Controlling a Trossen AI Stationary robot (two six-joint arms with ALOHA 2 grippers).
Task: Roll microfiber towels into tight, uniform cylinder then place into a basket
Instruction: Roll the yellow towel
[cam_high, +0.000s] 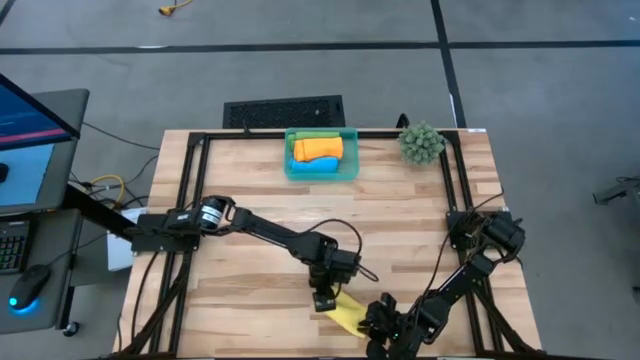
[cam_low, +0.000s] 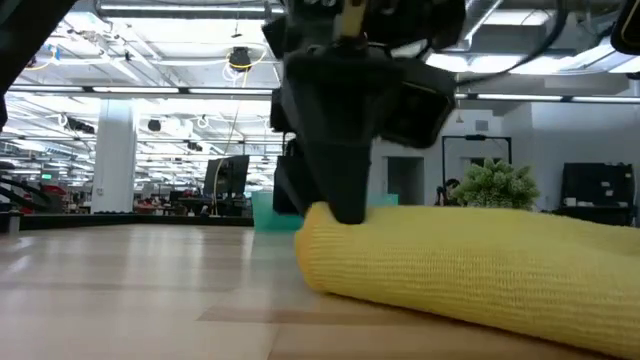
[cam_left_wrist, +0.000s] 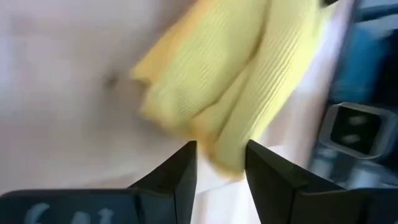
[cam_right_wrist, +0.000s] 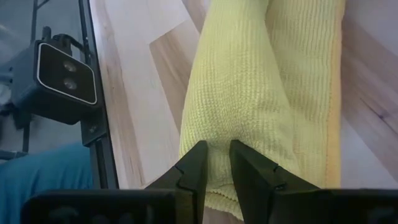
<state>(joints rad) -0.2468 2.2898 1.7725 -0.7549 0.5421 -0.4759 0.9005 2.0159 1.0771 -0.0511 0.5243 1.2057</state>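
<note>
Behind, the basket (cam_high: 321, 167) (orange, blue and green rolls inside) and plant ball (cam_high: 421, 143) are seen; left gripper (cam_high: 324, 299) is parted over the yellow towel (cam_high: 346, 313), right gripper (cam_high: 377, 322) pinched onto it.

Floor (cam_high: 300, 60) grey, smooth, with dark lines crossing it. Wooden table (cam_high: 240, 170) of light planks, black metal frame along edges. Black keyboard-like panel (cam_high: 284, 111) on floor just behind table. At left side dark desk (cam_high: 40, 150) with monitor (cam_high: 25, 135) showing blue screen, mouse (cam_high: 28, 287) with blue glow. Small orange-yellow object (cam_high: 172, 9) on floor far behind. Low view: big open hall, white ceiling (cam_low: 150, 60) with long strip lights, white column (cam_low: 117, 150), dark screens (cam_low: 228, 178) far away.
</note>
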